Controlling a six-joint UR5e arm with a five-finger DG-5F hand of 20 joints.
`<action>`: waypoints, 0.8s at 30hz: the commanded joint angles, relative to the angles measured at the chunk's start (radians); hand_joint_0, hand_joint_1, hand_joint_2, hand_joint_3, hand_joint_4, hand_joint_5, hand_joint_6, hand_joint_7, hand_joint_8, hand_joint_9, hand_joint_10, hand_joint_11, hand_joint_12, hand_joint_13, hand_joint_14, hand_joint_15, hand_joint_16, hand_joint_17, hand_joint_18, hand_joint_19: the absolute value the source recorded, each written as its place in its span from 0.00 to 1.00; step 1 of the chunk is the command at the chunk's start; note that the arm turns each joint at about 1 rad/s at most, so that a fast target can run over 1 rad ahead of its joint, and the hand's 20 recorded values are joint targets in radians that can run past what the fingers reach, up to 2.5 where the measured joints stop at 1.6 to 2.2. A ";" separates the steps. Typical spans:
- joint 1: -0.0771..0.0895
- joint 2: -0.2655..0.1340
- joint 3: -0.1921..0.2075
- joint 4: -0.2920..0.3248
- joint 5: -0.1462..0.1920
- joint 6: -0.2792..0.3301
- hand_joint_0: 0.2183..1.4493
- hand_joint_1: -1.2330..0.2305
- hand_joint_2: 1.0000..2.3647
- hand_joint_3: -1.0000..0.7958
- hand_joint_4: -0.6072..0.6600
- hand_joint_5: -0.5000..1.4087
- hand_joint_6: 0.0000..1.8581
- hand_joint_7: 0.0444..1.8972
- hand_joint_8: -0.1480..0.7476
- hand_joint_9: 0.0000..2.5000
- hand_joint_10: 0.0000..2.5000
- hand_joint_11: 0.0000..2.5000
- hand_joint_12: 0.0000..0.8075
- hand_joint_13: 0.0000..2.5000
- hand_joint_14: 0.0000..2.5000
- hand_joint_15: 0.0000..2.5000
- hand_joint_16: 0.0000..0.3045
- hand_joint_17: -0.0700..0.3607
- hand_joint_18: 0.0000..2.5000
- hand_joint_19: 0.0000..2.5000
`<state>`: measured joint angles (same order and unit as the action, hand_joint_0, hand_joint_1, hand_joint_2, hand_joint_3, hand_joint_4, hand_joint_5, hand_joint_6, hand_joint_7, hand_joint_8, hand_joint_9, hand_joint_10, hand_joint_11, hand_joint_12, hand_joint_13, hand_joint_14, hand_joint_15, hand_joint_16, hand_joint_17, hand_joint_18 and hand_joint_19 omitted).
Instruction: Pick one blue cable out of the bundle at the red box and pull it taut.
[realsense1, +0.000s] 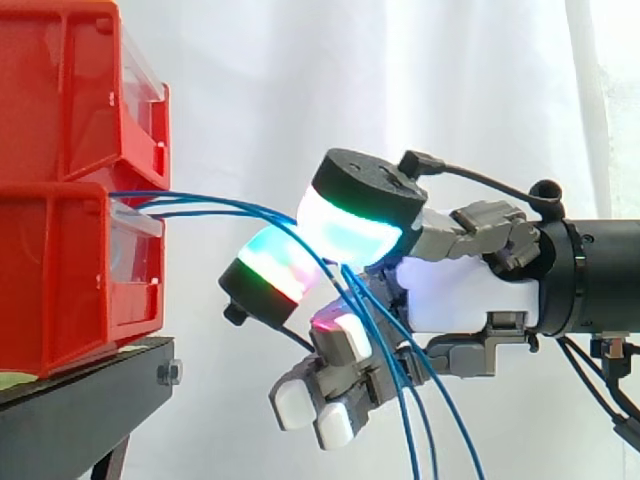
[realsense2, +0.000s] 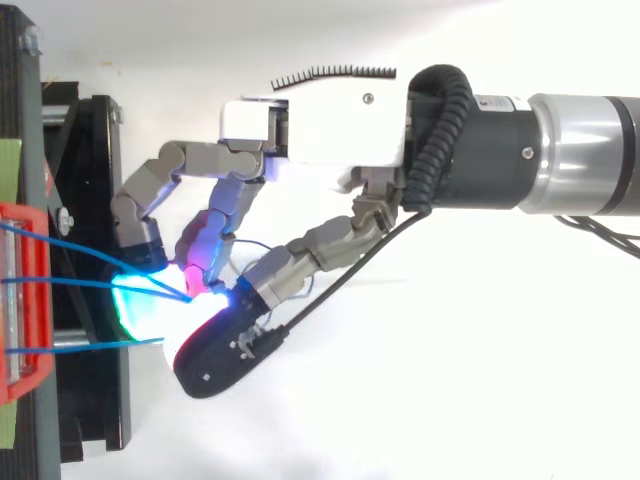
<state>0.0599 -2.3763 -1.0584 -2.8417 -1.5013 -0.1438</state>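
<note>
A white curtain (realsense1: 400, 80) hangs behind a black stand (realsense1: 80, 400). The hand (realsense1: 470, 295) has its fingers curled, its glowing pads (realsense1: 350, 225) pinched together where two of three blue cables (realsense2: 70, 283) meet. The cables run out from the lower of two stacked red bins (realsense1: 60, 280), then hang down past the hand.

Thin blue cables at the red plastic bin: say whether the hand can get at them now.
Probably yes: the hand sits at the thin blue cables, its glowing pads apparently pinching them, with nothing in between.
</note>
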 joint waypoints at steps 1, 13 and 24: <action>0.000 0.000 0.000 -0.001 -0.001 0.000 0.34 0.14 0.00 0.28 0.44 0.19 0.51 0.41 0.48 0.46 0.01 0.32 0.41 0.36 0.01 0.17 0.13 0.38 0.32 0.16; 0.000 0.006 0.000 -0.001 0.003 0.000 0.15 0.27 0.00 0.28 0.49 0.20 0.50 0.39 0.57 0.49 0.00 0.30 0.51 0.38 0.01 0.17 0.19 0.46 0.36 0.17; 0.000 0.008 0.000 -0.001 0.001 0.000 0.33 0.29 0.01 0.37 0.49 0.19 0.50 0.44 0.58 0.47 0.01 0.32 0.46 0.36 0.01 0.17 0.16 0.41 0.32 0.20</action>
<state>0.0598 -2.3686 -1.0585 -2.8424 -1.4988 -0.1442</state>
